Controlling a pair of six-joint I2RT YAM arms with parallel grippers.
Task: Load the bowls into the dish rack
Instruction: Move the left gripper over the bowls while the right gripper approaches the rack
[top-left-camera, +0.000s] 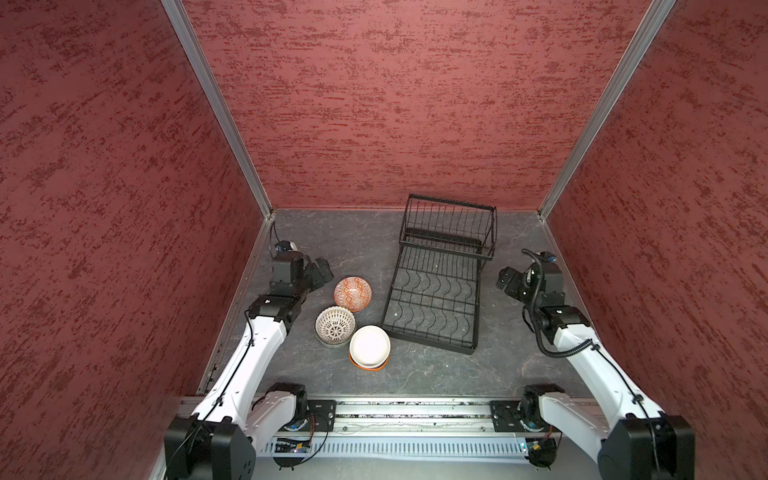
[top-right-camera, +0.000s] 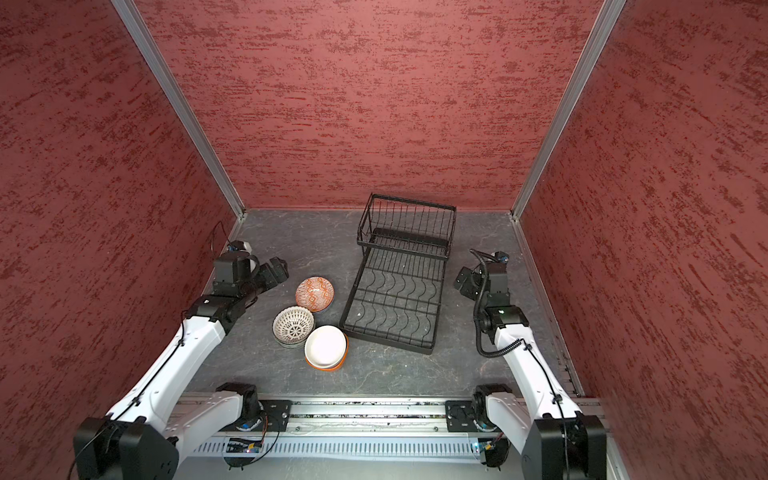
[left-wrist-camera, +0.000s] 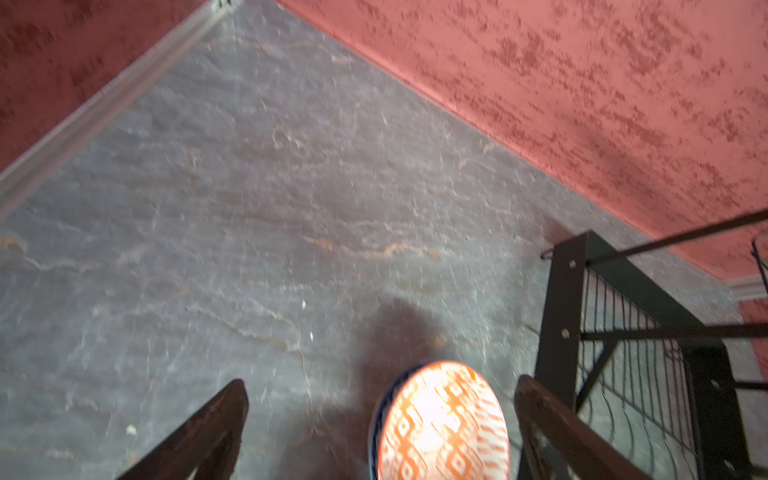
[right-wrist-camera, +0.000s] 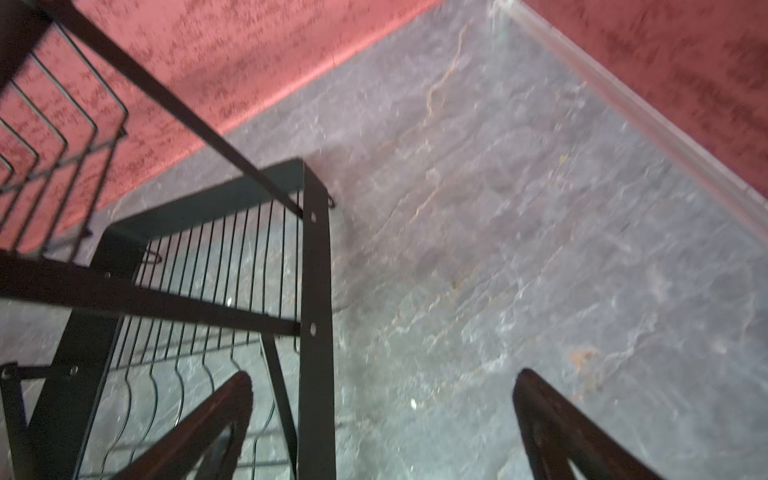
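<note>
Both top views show the bowls (top-left-camera: 336, 328) left of centre beside the dish rack (top-left-camera: 444, 237). The left gripper (top-left-camera: 323, 271) and right gripper (top-left-camera: 503, 281) hang spread wide, holding nothing.

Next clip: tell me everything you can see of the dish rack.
The dish rack is black metal wire on a flat-bar frame, two tiers: a raised basket at the far end, and a long low base with wavy dividers reaching toward the robot. It holds nothing. It stands upright, slightly skewed, on the grey table. The white bowl sits close by its near corner; whether they touch cannot be told.
</note>
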